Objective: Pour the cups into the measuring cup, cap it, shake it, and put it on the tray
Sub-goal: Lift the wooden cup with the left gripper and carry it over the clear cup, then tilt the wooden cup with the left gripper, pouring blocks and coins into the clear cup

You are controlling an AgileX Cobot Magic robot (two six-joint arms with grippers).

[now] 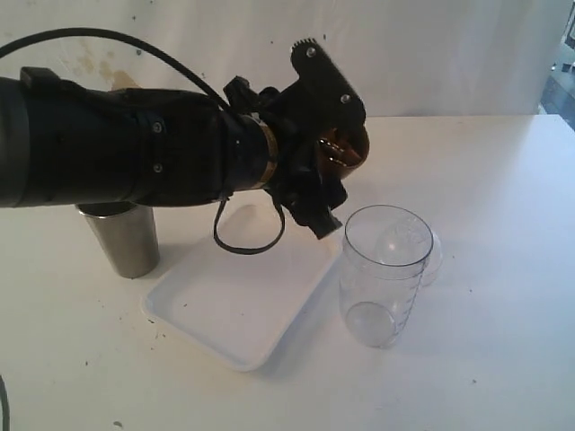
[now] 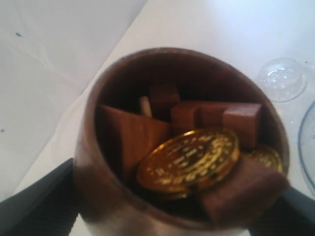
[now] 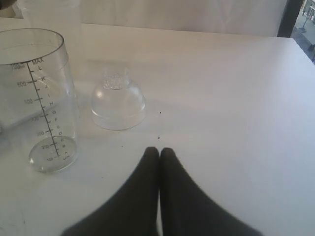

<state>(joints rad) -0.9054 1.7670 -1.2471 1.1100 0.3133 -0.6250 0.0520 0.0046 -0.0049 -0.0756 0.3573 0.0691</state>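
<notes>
My left gripper (image 1: 334,162) is shut on the brown wooden cup (image 1: 346,148), held tilted in the air above and left of the measuring cup (image 1: 384,274). In the left wrist view the wooden cup (image 2: 113,196) holds wooden blocks and gold coins (image 2: 189,158). The clear measuring cup (image 3: 42,98) stands upright and empty beside the tray (image 1: 238,296). The clear dome cap (image 3: 118,101) rests on the table behind it. The steel tumbler (image 1: 121,235) stands left of the tray. My right gripper (image 3: 159,151) is shut on nothing, well above the table and away from the cap.
The left arm (image 1: 117,148) spans the left half of the exterior view above the tray and tumbler. A black cable (image 1: 247,235) loops down from it over the tray. White table (image 1: 485,341) extends to the right.
</notes>
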